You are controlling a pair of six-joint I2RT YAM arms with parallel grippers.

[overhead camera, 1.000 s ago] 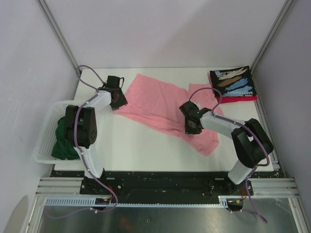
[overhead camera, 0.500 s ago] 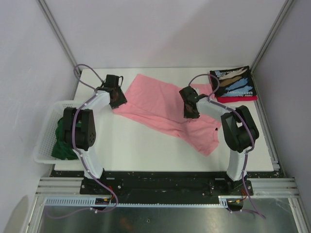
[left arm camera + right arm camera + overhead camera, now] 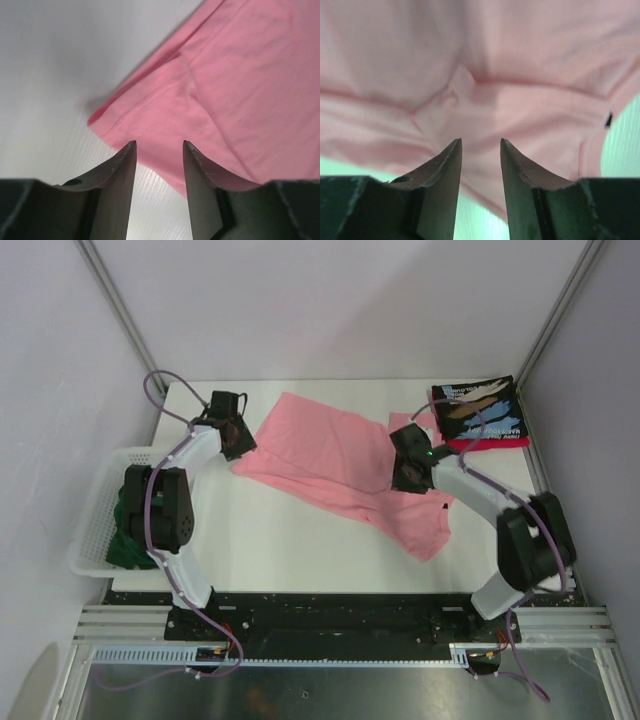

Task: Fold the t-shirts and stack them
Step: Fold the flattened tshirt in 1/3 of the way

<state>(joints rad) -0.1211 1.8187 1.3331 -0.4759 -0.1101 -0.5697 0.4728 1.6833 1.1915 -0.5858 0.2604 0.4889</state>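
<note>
- The dark green tee (image 3: 125, 545) is mostly hidden. It's a lump in the white basket (image 3: 90, 540) off the table's left side, with the left arm's elbow sitting right in front of it.
- The red tee (image 3: 495, 444) barely shows. The black printed tee (image 3: 480, 408) lies folded on top of it in the far right corner, so there's just a red strip along the near edge. The print's lettering is too small to read.
- The right wrist view is soft and mostly pink. There's a tiny dark spot on the cloth near the right edge, and I can't tell what it is.
- The pink tee (image 3: 320, 455) is spread out diagonally across the middle of the table (image 3: 290, 550), wrinkled and not folded.
- The left arm reaches away from its base up the left side. The left gripper (image 3: 159, 145) points down at the pink tee's left corner, right by the hem.
- The right arm's elbow is out to the right and its forearm angles back inward. The right gripper (image 3: 480, 142) hangs over the bunched right part of the pink tee.
- Both sets of jaws are parted, with a clear gap and nothing pinched between them. I can't tell if the tips touch the cloth.
</note>
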